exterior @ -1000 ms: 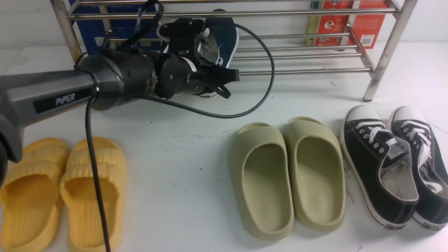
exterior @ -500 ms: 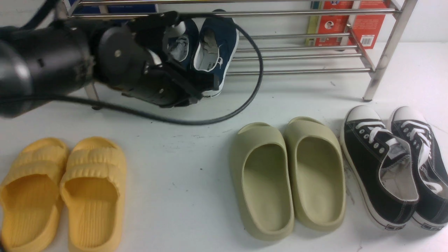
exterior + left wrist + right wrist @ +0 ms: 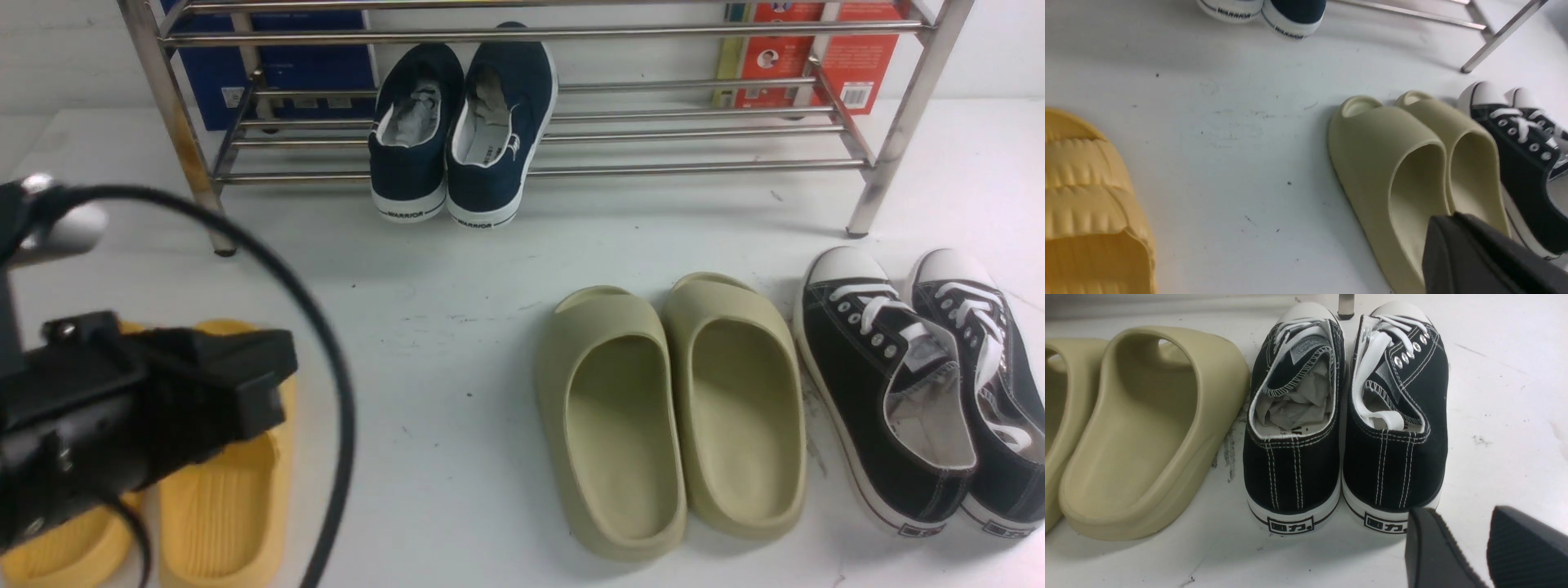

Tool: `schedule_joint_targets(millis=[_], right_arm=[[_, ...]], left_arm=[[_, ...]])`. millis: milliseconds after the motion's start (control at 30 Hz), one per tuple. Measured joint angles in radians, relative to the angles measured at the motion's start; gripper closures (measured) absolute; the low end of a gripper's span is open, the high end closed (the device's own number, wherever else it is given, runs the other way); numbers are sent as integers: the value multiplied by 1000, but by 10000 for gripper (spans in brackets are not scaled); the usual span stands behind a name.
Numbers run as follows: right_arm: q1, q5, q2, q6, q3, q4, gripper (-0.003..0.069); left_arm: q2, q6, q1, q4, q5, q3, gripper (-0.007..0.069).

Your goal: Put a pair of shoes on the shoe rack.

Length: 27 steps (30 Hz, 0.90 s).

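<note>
Jaws: left gripper (image 3: 1490, 257) together, right gripper (image 3: 1466, 551) apart; navy slip-ons (image 3: 461, 122) on shoe rack (image 3: 694, 167) look light, soft, best pinched at heel collars.

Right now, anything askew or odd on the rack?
Slightly. The navy slip-on sneakers sit side by side on the steel shoe rack, but their heels overhang the front bar toward the table. Toes angle up and back. Nothing spilled or visibly damaged; the other pairs sit neatly on the table.

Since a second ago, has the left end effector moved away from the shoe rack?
Yes. The left end effector has pulled back from the shoe rack toward the robot, now over the yellow slides.
</note>
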State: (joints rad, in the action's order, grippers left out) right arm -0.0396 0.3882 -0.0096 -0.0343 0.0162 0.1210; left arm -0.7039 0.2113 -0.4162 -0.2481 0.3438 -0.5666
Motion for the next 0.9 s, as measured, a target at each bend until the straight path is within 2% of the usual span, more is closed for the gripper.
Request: schedule_joint_targets(millis=[267, 767, 900], right_arm=[[0, 0, 0, 0, 0, 0, 412], [0, 0, 0, 0, 0, 0, 412], [0, 0, 0, 0, 0, 0, 412]], left_arm=[[319, 0, 0, 2, -35, 172, 638], [381, 0, 1, 134, -5, 208, 638], [486, 0, 65, 200, -35, 262, 638]])
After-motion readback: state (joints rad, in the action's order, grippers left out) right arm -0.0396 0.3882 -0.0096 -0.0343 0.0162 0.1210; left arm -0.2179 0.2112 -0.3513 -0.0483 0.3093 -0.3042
